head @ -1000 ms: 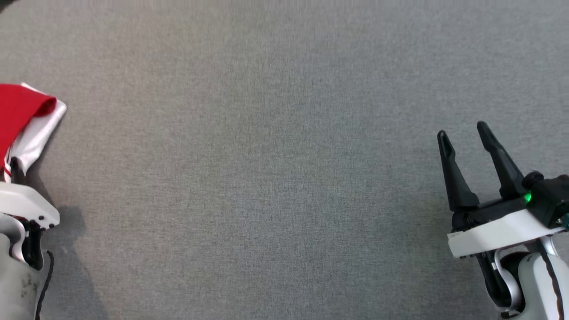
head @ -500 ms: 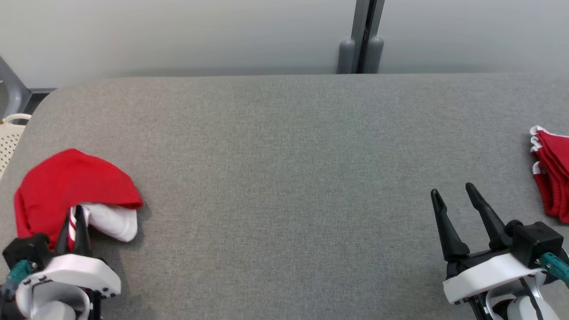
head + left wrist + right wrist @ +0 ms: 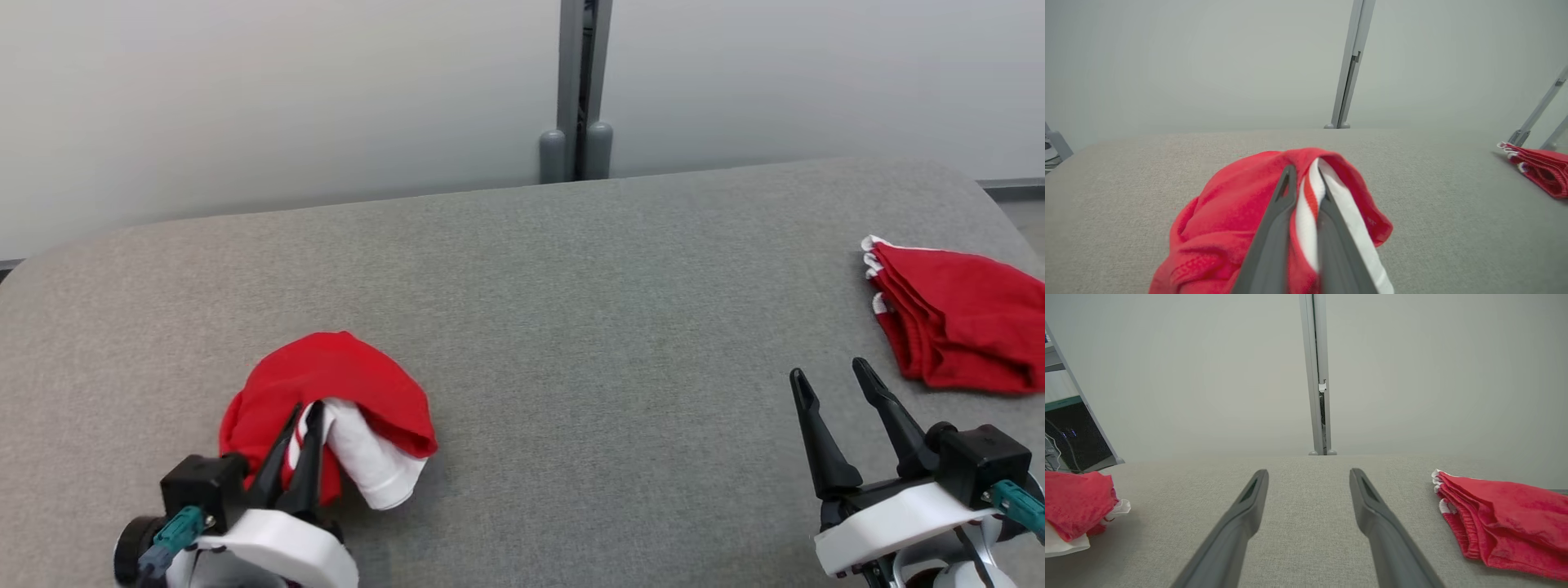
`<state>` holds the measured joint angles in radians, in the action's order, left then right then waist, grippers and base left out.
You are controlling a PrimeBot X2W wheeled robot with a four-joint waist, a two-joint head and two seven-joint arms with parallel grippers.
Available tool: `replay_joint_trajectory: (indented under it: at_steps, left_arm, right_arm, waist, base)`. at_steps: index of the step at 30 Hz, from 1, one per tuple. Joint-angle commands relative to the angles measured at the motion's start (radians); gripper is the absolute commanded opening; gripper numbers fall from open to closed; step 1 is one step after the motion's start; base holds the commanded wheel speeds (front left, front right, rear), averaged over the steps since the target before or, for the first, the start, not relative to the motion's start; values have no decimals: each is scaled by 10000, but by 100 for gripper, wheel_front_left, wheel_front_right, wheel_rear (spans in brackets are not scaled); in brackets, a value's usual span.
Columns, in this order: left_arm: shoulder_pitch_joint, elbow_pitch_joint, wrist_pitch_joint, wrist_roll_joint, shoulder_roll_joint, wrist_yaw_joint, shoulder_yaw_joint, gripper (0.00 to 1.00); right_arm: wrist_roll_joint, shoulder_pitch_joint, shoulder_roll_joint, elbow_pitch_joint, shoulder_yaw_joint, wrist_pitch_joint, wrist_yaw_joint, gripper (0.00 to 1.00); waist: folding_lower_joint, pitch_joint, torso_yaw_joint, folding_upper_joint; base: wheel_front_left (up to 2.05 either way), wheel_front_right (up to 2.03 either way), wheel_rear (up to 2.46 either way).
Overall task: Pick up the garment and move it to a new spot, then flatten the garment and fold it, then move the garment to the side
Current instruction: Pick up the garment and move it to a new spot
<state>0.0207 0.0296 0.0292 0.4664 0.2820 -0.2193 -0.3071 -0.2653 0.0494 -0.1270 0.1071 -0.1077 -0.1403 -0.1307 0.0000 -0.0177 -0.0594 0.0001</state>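
Nothing readable from where I stand: no words, numbers, brands or signs can be made out on the garment point(image 3: 343, 384), the red pile point(image 3: 963, 327) or the table point(image 3: 571, 286).

Grey table point(image 3: 571, 286), folded red pile point(image 3: 955, 322), post point(image 3: 575, 82)

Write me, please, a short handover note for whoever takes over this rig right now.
Left end effector: shut on the garment, a crumpled red and white bundle at the near left of the grey table.
Right end effector: open, empty, over the near right of the table.
Folded red pile: far right, apart from both.
Done: garment gripped.
Left: set it at its new spot, flatten, fold, move aside.
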Motion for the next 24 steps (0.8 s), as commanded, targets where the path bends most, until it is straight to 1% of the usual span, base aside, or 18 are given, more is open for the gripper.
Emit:
replay_joint_trajectory:
  at_steps: [1, 5, 9, 15, 20, 21, 22, 23, 24]
  left_arm:
    - [-301, 87, -6, -90, -8, 91, -55, 0]
    - [-1038, -84, -161, -289, -145, 449, -562, 0]
    - [-2021, -595, -223, -568, -385, 825, -1126, 0]
    - [-3182, -2074, -197, -937, -823, 1506, -2019, 0]
    - [-3666, -3341, 93, -1158, -1262, 1799, -2550, 0]
    - [-3721, -3535, 192, -1164, -1339, 1849, -2606, 16]
    - [-3772, -3680, 310, -1123, -1436, 1885, -2633, 56]
    - [-3838, -3811, 414, -1118, -1491, 1920, -2663, 100]
    - [-3881, -3915, 515, -1129, -1535, 1940, -2697, 100]
  right_arm:
    - [-62, -18, -37, -53, 13, 22, -3, 100]
    - [-106, 179, 4, -168, -29, 40, -3, 100]
    - [-191, 400, 66, -173, -124, -42, -3, 100]
    - [-299, 728, 157, -1, -176, -316, -3, 100]
    - [-375, 913, 238, 284, -249, -579, -3, 100]
    - [-400, 928, 250, 336, -262, -616, -3, 100]
    - [-413, 952, 264, 393, -269, -665, -3, 100]
    - [-418, 976, 268, 444, -263, -683, -3, 100]
    - [-423, 995, 281, 490, -248, -728, -3, 100]
  waist:
    - [0, -82, -260, -1]
    - [0, -424, -818, -1]
    - [0, -899, -1440, -1]
    - [0, -1604, -2197, -1]
    - [0, -1975, -2478, -1]
    - [0, -2016, -2494, -1]
    - [0, -2039, -2492, -1]
    - [0, -2056, -2475, -1]
    - [0, -2061, -2436, -1]
  base:
    - [0, 0, 0]
    - [0, 0, 0]
    - [0, 0, 0]
    - [0, 0, 0]
    - [0, 0, 0]
    - [0, 0, 0]
    - [0, 0, 0]
    - [0, 0, 0]
    - [0, 0, 0]
